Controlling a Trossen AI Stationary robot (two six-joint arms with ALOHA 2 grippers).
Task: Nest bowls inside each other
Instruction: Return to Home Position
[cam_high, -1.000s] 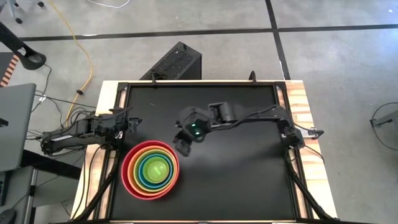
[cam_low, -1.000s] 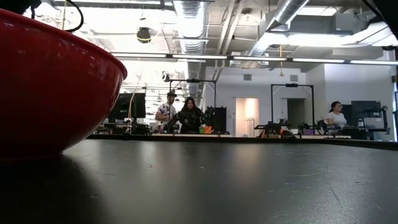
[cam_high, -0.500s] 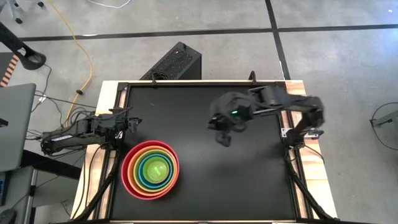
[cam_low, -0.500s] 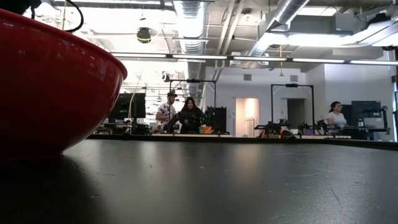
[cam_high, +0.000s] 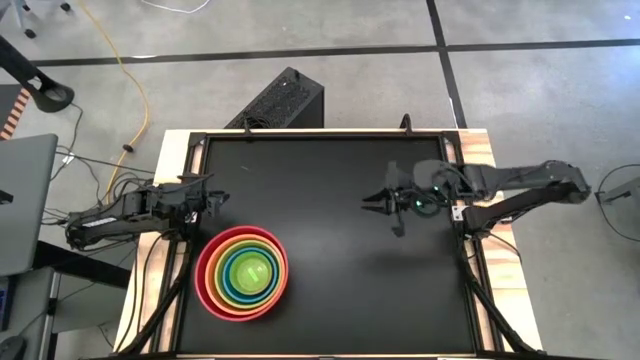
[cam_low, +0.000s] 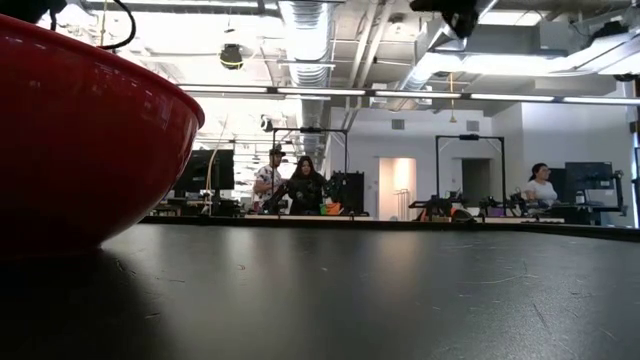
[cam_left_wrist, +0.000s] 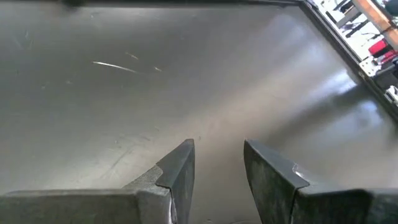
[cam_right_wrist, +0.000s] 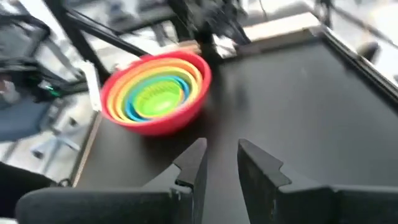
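The bowls (cam_high: 243, 272) stand nested in one stack at the table's near left, the large red one outermost and resting on the table, the bright green one in the middle. In the right wrist view the bowls (cam_right_wrist: 155, 93) show far ahead. The red bowl's wall (cam_low: 80, 140) fills the left of the low view. My right gripper (cam_high: 378, 205) hangs open above the right half of the table, far from the stack, with nothing between its fingers (cam_right_wrist: 222, 158). My left gripper (cam_high: 212, 195) waits open at the left edge, just beyond the stack, over bare table (cam_left_wrist: 219, 158).
The black table top (cam_high: 330, 290) lies bare between the stack and my right gripper. A wooden frame (cam_high: 480, 160) runs along its sides. Beyond the far edge, people stand and sit in the room (cam_low: 300, 185).
My right gripper has drawn away from the bowls toward the table's right edge, the arm folding back and the wrist rolling. The nested bowls have stayed where they were.
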